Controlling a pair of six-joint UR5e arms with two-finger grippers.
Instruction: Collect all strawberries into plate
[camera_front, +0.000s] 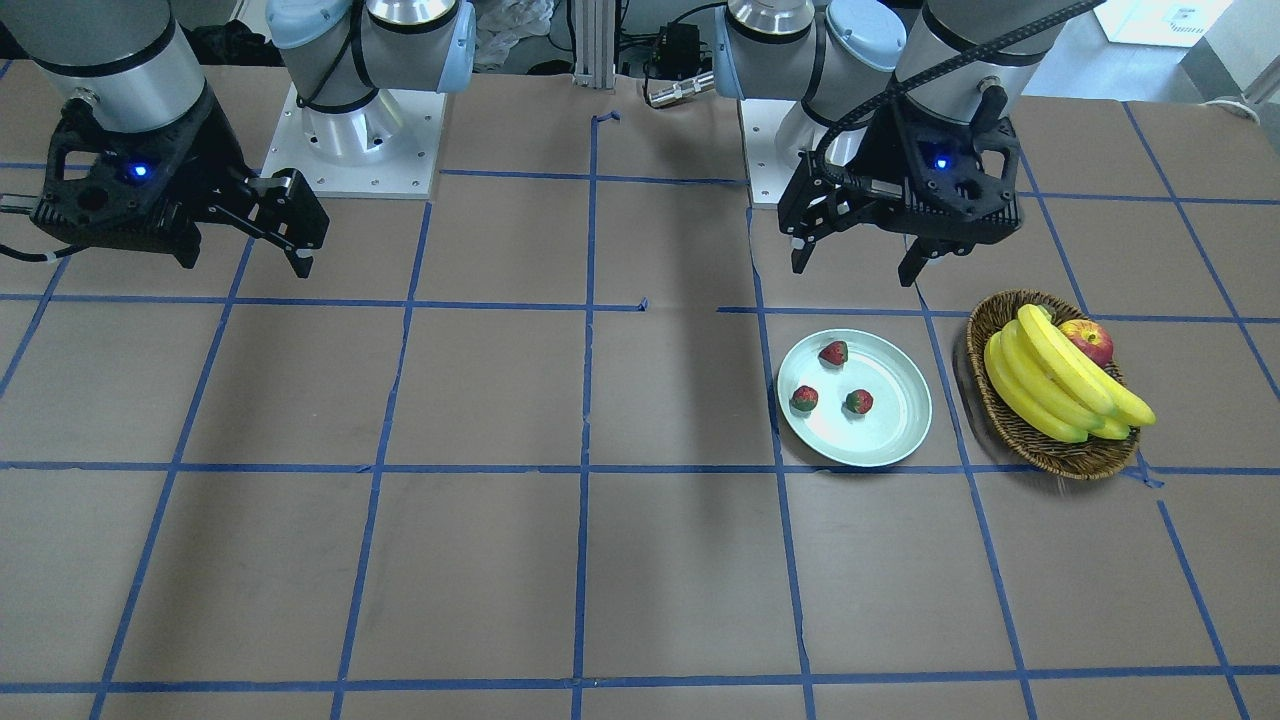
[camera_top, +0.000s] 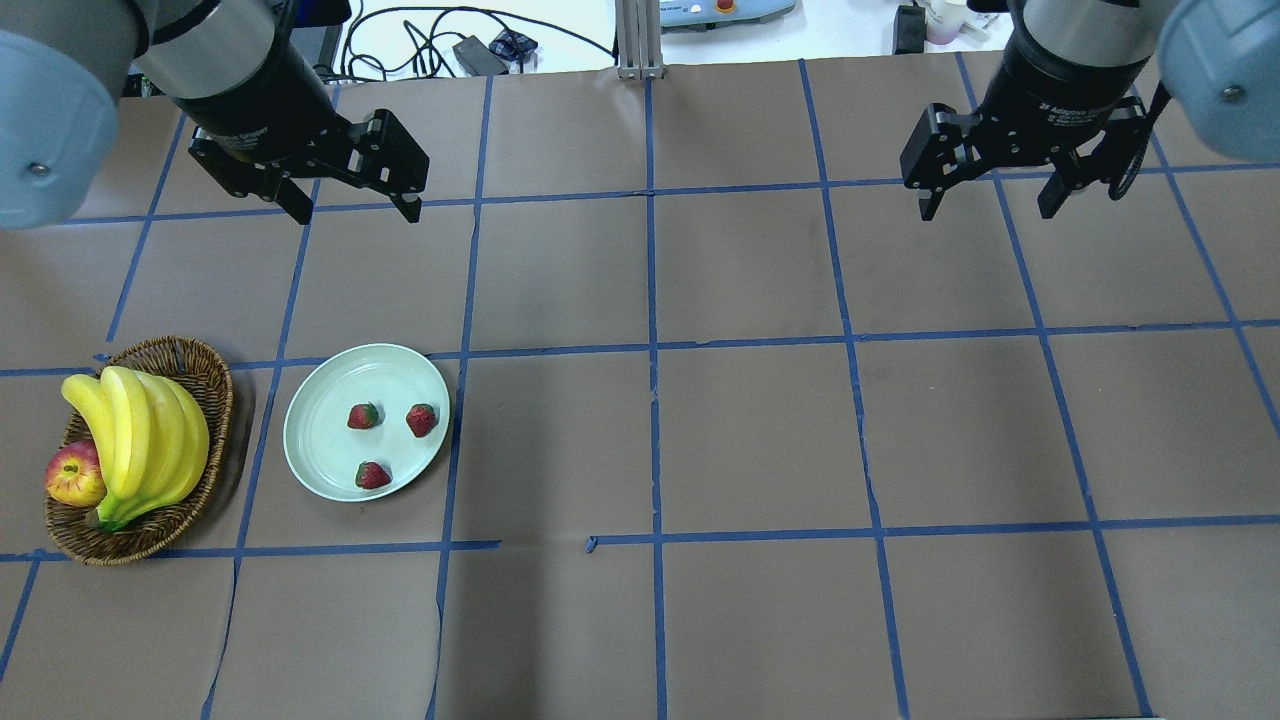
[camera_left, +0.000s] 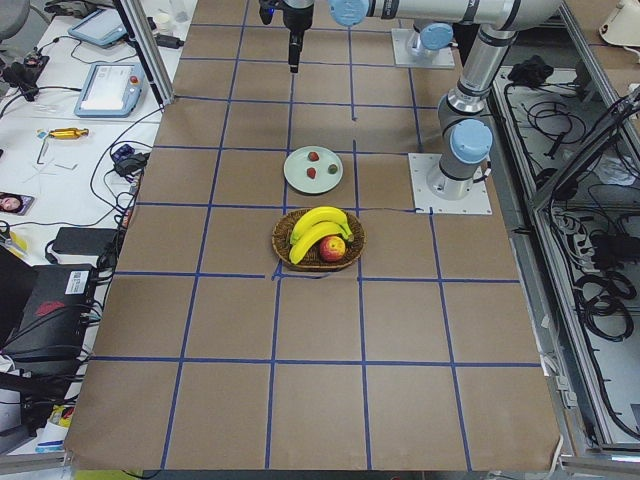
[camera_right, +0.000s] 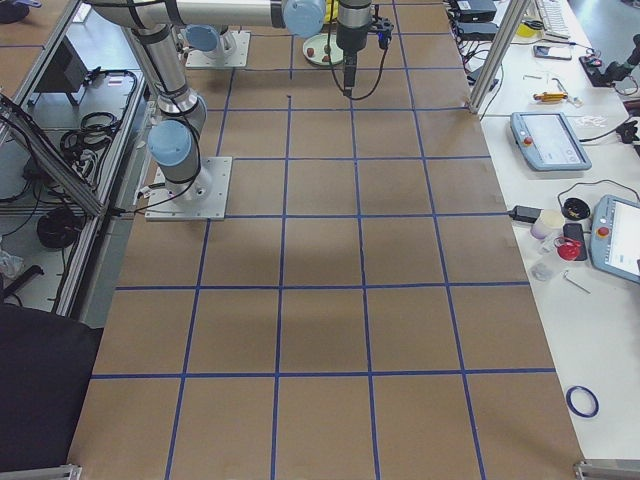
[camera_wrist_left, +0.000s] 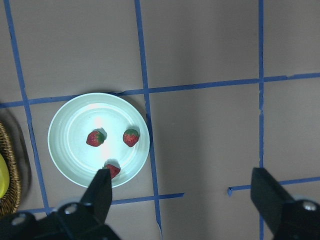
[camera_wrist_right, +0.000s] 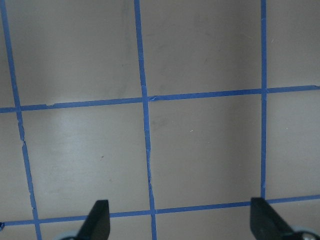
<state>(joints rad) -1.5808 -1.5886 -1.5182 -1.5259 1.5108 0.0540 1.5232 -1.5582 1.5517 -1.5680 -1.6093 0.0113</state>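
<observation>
Three red strawberries (camera_top: 363, 416) (camera_top: 422, 420) (camera_top: 372, 475) lie inside the pale mint plate (camera_top: 320, 430), apart from one another. They also show in the front view (camera_front: 833, 353) (camera_front: 804, 399) (camera_front: 859, 402) and in the left wrist view (camera_wrist_left: 95, 137) (camera_wrist_left: 131, 137) (camera_wrist_left: 113, 170). My left gripper (camera_top: 357, 213) is open and empty, raised above the table beyond the plate (camera_front: 890, 420). My right gripper (camera_top: 988, 210) is open and empty, high over bare table on the far right side.
A brown wicker basket (camera_top: 190, 360) holding a bunch of bananas (camera_top: 140, 440) and a red-yellow apple (camera_top: 75, 475) stands just left of the plate. Blue tape lines grid the brown table cover.
</observation>
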